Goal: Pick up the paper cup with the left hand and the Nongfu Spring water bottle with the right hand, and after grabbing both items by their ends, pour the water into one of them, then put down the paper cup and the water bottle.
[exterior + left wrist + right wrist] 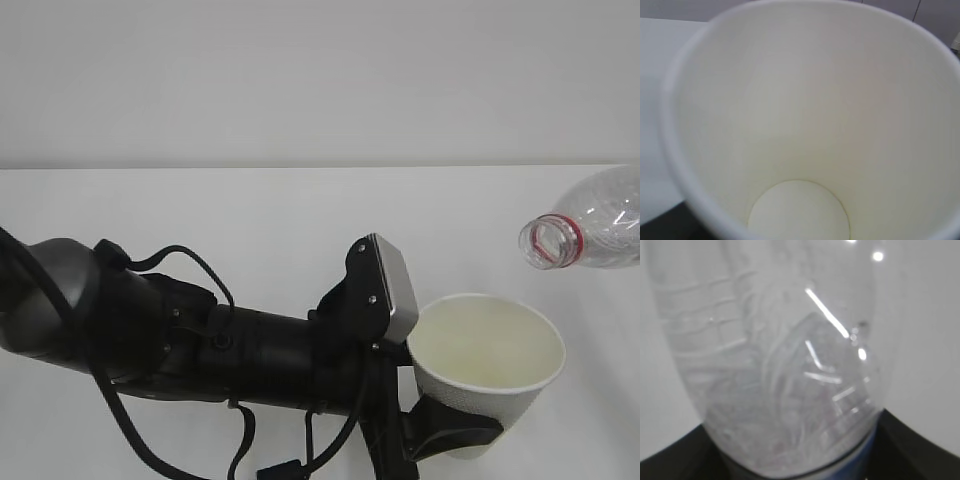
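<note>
The paper cup (487, 355) hangs upright and tilted slightly at the lower right of the exterior view. My left gripper (452, 437) is shut on its lower part, one black finger curling round the base. The left wrist view looks straight into the cup (805, 125); its cream inside and round bottom look dry. The Nongfu Spring water bottle (592, 230) lies nearly level above and to the right of the cup, with its open, red-ringed mouth (552, 243) pointing left. The clear bottle (780, 360) fills the right wrist view, with my right gripper (795, 462) shut on it and black fingers (920, 452) at either side. I see no stream of water.
The white table (250, 230) runs back to a plain white wall (300, 80). My left arm (200, 345) with its grey block (392, 285) and looping cables lies across the lower left of the exterior view.
</note>
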`<state>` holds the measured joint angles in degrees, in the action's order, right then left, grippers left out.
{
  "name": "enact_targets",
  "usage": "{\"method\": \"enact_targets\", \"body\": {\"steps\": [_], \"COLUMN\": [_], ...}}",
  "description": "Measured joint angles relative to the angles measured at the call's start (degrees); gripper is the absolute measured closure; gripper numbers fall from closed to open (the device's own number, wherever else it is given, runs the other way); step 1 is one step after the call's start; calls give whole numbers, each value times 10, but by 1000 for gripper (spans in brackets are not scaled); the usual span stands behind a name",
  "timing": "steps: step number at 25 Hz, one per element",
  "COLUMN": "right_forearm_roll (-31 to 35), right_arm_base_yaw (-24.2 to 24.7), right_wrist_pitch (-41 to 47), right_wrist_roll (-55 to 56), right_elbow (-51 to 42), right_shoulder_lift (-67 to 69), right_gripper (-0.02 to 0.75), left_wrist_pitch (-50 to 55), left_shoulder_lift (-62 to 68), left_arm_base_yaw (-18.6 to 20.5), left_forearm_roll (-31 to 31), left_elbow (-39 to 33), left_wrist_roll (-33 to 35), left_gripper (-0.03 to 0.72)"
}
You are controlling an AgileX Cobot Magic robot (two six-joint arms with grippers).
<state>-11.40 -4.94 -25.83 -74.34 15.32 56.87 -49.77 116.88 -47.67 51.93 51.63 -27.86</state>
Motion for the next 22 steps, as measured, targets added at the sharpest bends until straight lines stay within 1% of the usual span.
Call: {"method": "enact_targets", "body": {"steps": [22], "right_forearm_roll": [0], "right_arm_base_yaw": [0], "right_wrist_pitch": [-2], "right_wrist_roll": [-18], "right_elbow": [0], "right_shoulder_lift": [0], "right_gripper": [245], "left_wrist_pitch": [0], "left_shoulder_lift": [0], "left_arm_base_yaw": [0], "left_forearm_roll": [0], "left_elbow": [0], "left_wrist_roll": [0], "left_gripper": [188]}}
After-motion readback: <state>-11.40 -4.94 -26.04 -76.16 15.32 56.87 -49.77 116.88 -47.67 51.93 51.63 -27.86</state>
